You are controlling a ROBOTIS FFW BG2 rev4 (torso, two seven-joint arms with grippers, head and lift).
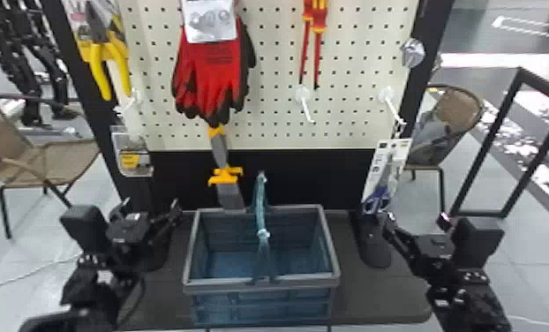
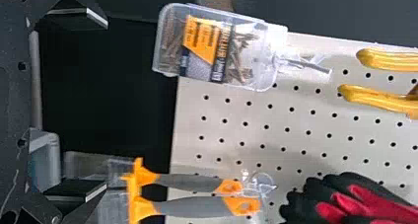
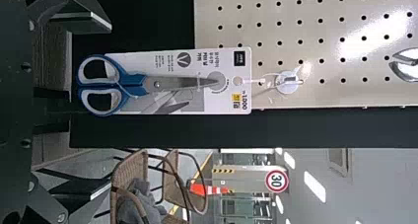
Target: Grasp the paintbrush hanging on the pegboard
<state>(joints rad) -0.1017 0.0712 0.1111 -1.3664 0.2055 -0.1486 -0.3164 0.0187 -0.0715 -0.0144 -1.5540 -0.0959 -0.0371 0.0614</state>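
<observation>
We saw the paintbrush (image 1: pixel 223 164) hanging on the pegboard (image 1: pixel 353 66) near its lower edge, just under a red glove (image 1: pixel 212 75). Its grey handle with yellow ends pointed down, and its wide end hung in front of the black panel, just above the back rim of a grey basket (image 1: pixel 189 247). The basket stood in the middle of the dark table (image 1: pixel 375 291) with its handle upright.

The left end effector (image 1: pixel 150 211) was over the left part of the table, beside the basket, with its fingers spread wide and nothing between them. In the left wrist view the left end effector (image 2: pixel 93 105) faced the board, and the paintbrush (image 2: pixel 192 194) was ahead of one finger (image 2: pixel 79 192), apart from it. A clear box of screws (image 2: pixel 217 46) and yellow pliers (image 2: pixel 384 61) hung further along the board.

The right end effector (image 1: pixel 386 225) was over the right part of the table, also wide and holding nothing. In the right wrist view the right end effector (image 3: pixel 93 103) faced a pair of blue scissors (image 3: pixel 113 86) on a white card, which hung from a hook at the edge of the board
</observation>
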